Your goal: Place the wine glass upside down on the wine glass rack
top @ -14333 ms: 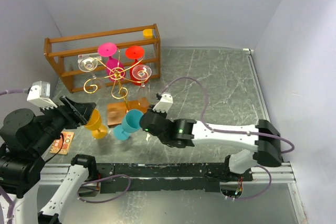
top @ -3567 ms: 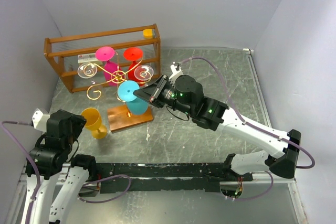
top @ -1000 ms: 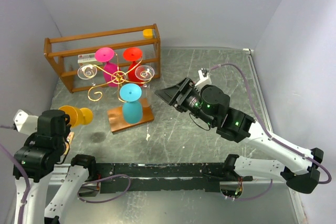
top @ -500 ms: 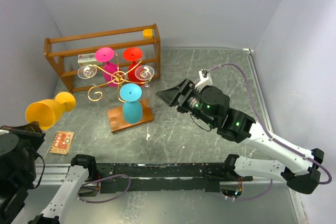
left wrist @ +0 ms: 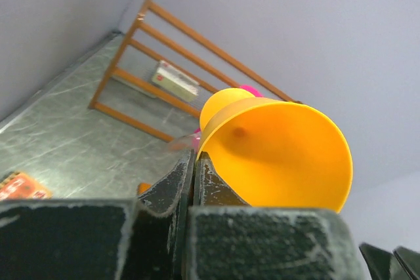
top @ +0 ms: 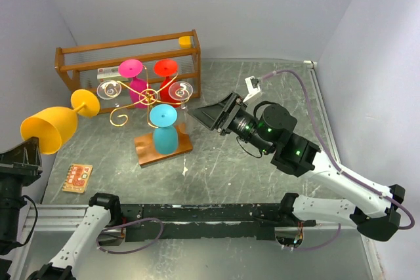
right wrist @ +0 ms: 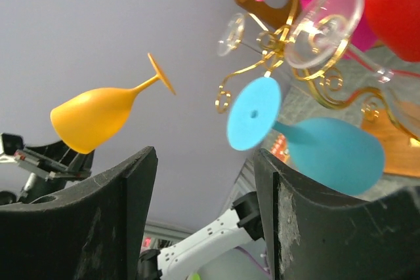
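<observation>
The yellow wine glass (top: 51, 130) hangs in the air at the far left, tipped on its side with its foot (top: 85, 103) pointing at the wine glass rack. My left gripper (top: 29, 150) is shut on the rim of its bowl (left wrist: 275, 155), fingertips (left wrist: 195, 160) pinched together. The gold wire rack (top: 147, 93) stands on a wooden base (top: 146, 145). A blue glass (top: 164, 137), a pink one, a red one and clear ones hang on it upside down. My right gripper (top: 213, 117) stands open and empty, right of the rack (right wrist: 275, 63).
An orange-brown wooden crate (top: 128, 47) stands behind the rack, with a white box (top: 108, 72) inside and a yellow block (top: 186, 41) on its top corner. A small orange card (top: 77, 177) lies near the front left. Walls close in left and right.
My left arm has lifted the yellow glass off the table, up and to the left, tipping its foot toward the rack. The right gripper has drifted slightly back and opened.
</observation>
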Tool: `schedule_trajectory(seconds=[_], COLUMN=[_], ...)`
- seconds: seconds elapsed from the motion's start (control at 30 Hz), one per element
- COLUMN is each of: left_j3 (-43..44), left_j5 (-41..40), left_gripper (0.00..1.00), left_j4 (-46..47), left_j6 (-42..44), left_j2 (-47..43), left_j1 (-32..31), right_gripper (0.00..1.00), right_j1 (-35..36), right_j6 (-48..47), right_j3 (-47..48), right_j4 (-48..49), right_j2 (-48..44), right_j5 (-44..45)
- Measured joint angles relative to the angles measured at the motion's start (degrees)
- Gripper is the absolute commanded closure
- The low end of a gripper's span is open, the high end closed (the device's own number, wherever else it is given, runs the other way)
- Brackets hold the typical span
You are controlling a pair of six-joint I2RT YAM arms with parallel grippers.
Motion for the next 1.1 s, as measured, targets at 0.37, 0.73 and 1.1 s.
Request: schedule_trajectory(seconds=[0.37, 0.73, 1.1], left_j3=[-8.15, -19.28, -28.17], left_j5=[21.51, 45.24, 53.59], left_gripper=[0.93, 0.93, 0.93], left_j4=[19.78, 44.78, 59.84], left_j6=[2.19, 5.51, 2.89], left_j2=[-0.74, 5.97, 8.37], left_j1=[-1.33, -1.36, -1.29], right_gripper=[0.47, 0.53, 0.60], right_j1=[0.00, 0.00, 0.00], right_j6=[3.13, 11.63, 18.05], right_j3=[6.01, 12.13, 12.02], right_j4=[6.75, 6.36, 6.21], right_j2=[4.57, 8.87, 8.44], right_j5=[-2.97, -2.47, 3.08])
